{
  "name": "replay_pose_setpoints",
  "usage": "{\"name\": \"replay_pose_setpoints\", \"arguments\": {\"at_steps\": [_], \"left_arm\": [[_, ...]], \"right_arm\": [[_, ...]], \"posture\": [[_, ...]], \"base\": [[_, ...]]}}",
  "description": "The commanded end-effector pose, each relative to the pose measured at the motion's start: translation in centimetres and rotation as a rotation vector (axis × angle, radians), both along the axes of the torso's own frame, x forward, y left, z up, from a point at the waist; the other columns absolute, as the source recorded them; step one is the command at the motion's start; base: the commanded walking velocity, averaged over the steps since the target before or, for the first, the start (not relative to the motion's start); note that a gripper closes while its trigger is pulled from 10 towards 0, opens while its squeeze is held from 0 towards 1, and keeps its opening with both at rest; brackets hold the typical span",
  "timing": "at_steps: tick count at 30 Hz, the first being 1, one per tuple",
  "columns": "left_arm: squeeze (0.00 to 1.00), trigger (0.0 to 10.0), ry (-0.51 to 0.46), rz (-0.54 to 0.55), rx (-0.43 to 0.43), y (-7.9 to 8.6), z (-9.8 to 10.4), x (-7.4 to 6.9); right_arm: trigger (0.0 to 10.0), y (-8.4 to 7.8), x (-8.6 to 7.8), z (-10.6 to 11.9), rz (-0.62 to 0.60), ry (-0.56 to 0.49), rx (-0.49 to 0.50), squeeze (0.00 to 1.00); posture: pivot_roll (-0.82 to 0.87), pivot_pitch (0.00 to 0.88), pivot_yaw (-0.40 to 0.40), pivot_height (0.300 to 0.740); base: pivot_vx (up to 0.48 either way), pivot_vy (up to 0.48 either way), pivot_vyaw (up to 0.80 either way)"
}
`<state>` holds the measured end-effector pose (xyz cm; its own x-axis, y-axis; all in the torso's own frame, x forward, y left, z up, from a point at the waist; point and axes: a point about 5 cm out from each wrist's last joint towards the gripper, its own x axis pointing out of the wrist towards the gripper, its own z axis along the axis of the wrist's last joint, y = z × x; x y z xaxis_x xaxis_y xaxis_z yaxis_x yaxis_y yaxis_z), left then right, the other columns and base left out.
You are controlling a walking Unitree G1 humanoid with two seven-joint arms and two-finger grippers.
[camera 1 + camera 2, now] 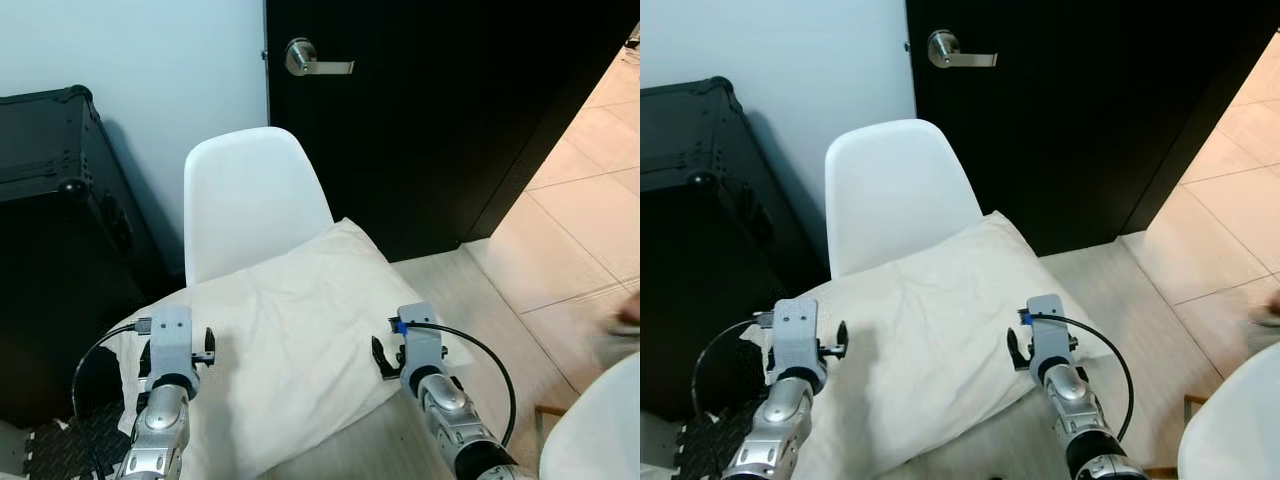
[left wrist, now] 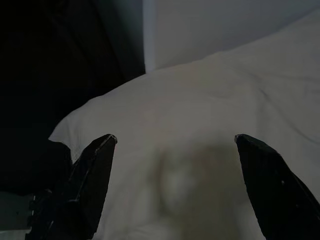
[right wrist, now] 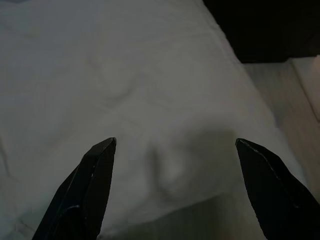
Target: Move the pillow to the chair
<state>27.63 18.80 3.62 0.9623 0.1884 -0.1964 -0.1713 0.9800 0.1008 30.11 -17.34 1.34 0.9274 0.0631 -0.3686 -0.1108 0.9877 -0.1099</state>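
Left eye view is showing 1 cream pillow [image 1: 300,340] lying across the seat of 1 white chair [image 1: 245,195], covering the seat and overhanging its front and side edges, with the far corner of the pillow sitting just below the chair's backrest. 2 grippers are hovering above it: the left gripper [image 2: 175,142] is hanging over the pillow's left edge, near the black case [image 1: 60,230] standing beside the chair, and its 2 black fingers are standing spread wide with nothing between them. The right gripper [image 3: 175,145] is hanging over the pillow's right front edge, its 2 fingers likewise parted and empty, with the pale wood floor [image 1: 480,290] showing past that edge. Behind the chair, 1 black door [image 1: 440,110] is standing with 1 silver lever handle [image 1: 312,60].
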Motion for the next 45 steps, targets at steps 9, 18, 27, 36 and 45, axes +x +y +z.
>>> {"name": "replay_pose_setpoints", "arguments": {"at_steps": [9,18,27,36,45], "left_arm": [[0.00,10.0,0.023,0.004,0.018,0.2,-0.4,-0.2],[0.00,10.0,0.021,-0.004,-0.018,-0.2,-0.4,-0.2],[0.00,10.0,0.022,0.006,-0.022,0.1,-0.6,-0.5],[0.00,10.0,0.174,-0.093,0.012,-0.8,-3.0,-1.0],[0.00,10.0,0.183,-0.179,-0.037,-1.9,-3.9,-1.5]], "right_arm": [[10.0,-0.3,-0.8,-0.8,-0.026,0.030,0.008,0.00],[10.0,-0.2,-0.4,-0.5,-0.025,0.019,0.009,0.00],[10.0,0.1,-0.4,-0.4,-0.015,0.017,0.010,0.00],[10.0,-0.3,-1.4,-1.8,-0.040,0.105,-0.014,0.00],[10.0,-0.7,-2.0,-2.5,-0.085,0.116,-0.003,0.00]], "posture": [[0.07,0.121,-0.041,0.740],[0.07,0.123,-0.049,0.740],[0.07,0.117,-0.051,0.740],[0.07,0.100,-0.053,0.740],[0.06,0.066,-0.061,0.740]], "base": [[0.000,-0.412,0.00],[0.000,0.000,0.00],[0.000,0.000,0.00],[0.000,0.000,0.00],[0.000,0.000,0.00]]}}
